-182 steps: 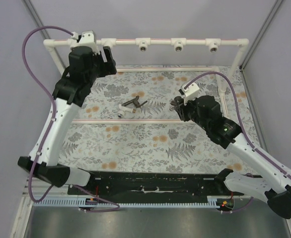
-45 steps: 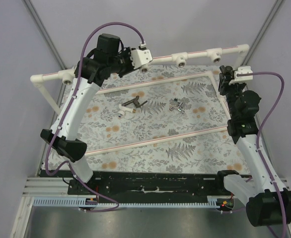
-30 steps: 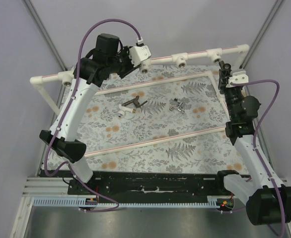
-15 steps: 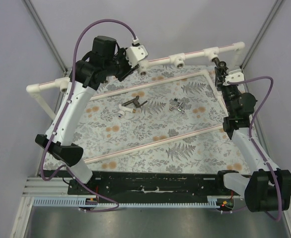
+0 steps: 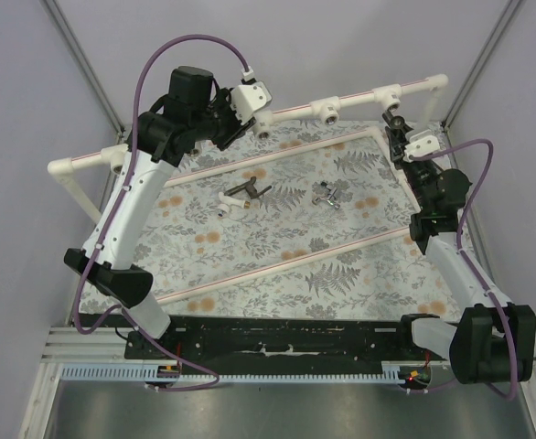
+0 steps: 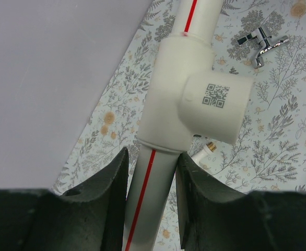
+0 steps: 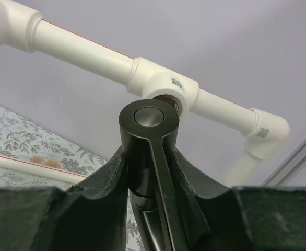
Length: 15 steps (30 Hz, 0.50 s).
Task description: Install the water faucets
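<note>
Overhead view: the white pipe frame sits skewed over the flowered mat, with its socket bar along the far side. The left gripper is on the left part of that bar. The right gripper is up at the bar's last socket on the right. We cannot read either grip from here.

Left wrist view settles one. The jaws are closed narrow around the bar, just below a tee fitting with a printed code square. Past the fitting we see the silver faucet lying on the mat inside the frame.

Right wrist view settles the other. The jaws clamp a dark faucet, whose round end sits just before the open socket. We cannot tell whether they touch.

Only the overhead view shows the short dark faucet. It lies on the mat inside the frame, left of the silver faucet and apart from it.
</note>
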### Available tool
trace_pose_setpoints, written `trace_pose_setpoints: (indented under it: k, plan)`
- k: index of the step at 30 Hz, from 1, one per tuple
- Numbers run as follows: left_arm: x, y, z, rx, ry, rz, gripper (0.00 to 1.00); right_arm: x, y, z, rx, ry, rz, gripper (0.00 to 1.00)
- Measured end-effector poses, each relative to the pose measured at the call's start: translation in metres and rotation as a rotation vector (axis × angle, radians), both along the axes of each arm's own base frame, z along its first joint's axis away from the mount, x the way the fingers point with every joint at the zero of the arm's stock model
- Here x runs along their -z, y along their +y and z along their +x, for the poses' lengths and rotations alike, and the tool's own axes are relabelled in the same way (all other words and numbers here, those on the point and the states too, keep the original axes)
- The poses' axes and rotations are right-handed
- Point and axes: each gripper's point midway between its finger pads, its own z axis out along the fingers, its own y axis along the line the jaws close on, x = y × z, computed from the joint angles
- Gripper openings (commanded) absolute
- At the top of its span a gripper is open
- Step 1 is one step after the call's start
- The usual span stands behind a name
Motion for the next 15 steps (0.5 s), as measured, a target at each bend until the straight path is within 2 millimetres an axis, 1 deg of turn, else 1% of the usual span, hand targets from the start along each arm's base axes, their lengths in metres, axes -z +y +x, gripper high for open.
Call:
trace_pose_setpoints:
  k: [5,10,15]
  plan:
    - [0.000,0.000,0.000,0.000,0.001,-0.001,0.02,0.003,-0.001,0.000,0.018,-0.010,-0.088,0.00]
    - [0.000,0.000,0.000,0.000,0.001,-0.001,0.02,0.009,-0.002,-0.006,0.047,-0.016,-0.277,0.00]
    - [0.000,0.000,0.000,0.000,0.001,-0.001,0.02,0.001,-0.007,-0.016,0.095,-0.064,-0.438,0.00]
